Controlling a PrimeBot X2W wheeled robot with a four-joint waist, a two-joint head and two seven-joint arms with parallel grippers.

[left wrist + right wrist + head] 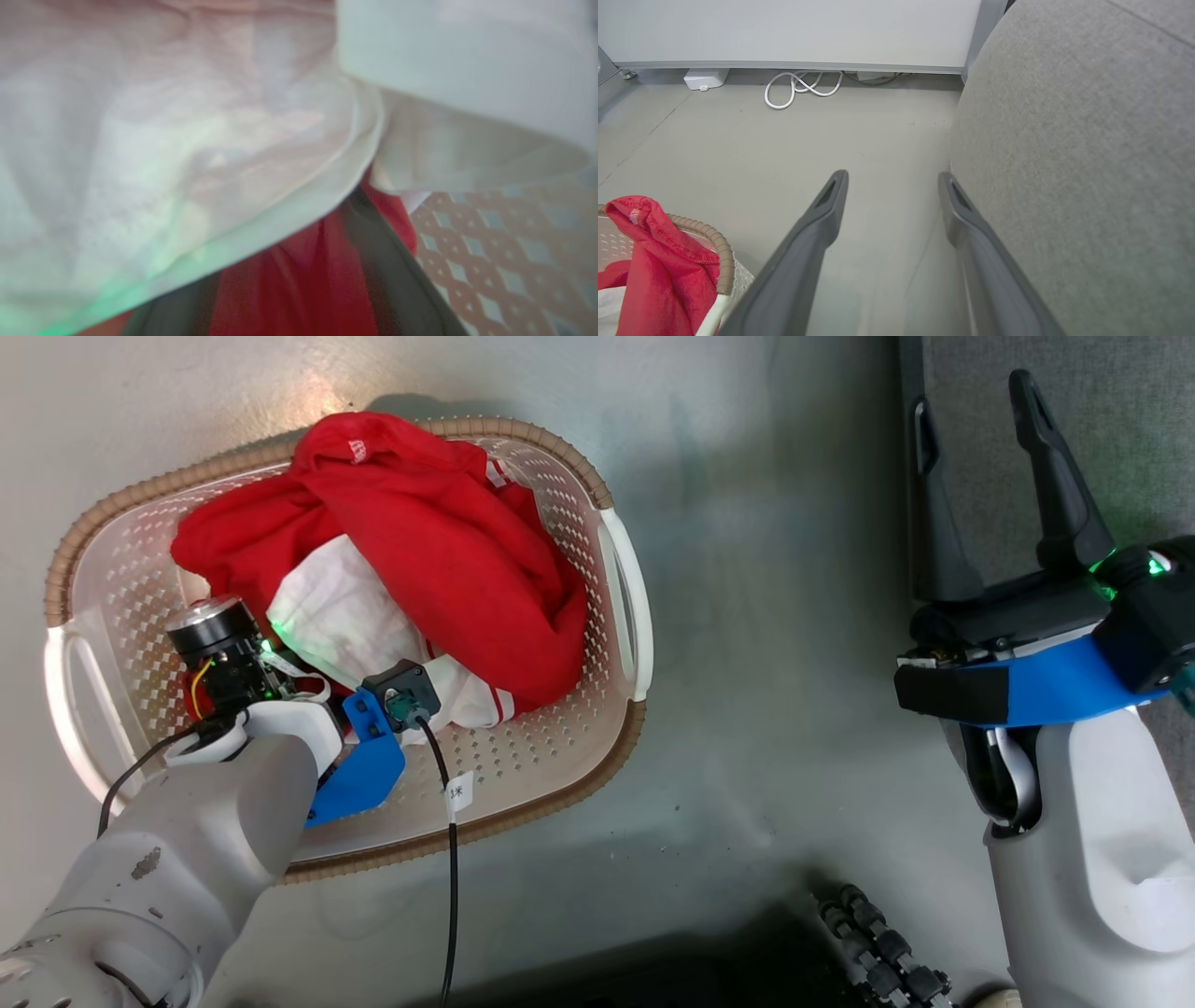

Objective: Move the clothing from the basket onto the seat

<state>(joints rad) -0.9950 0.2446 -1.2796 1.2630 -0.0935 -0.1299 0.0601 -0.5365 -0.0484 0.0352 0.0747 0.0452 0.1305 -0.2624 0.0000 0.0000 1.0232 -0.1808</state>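
Left wrist view: blurred clothing [140, 140] over fingers [397, 280]

one basket [560, 775] at 9 o'clock, with two handles [627, 607]. one heap of clothing [448, 551] in it, red and white, pieces too tangled to count. one seat [1087, 163] at 2 o'clock. two grippers, left gripper [299, 289] and right gripper [893, 179], two fingers each. one coiled cable [798, 88], one white box [705, 78], one panel [784, 32].
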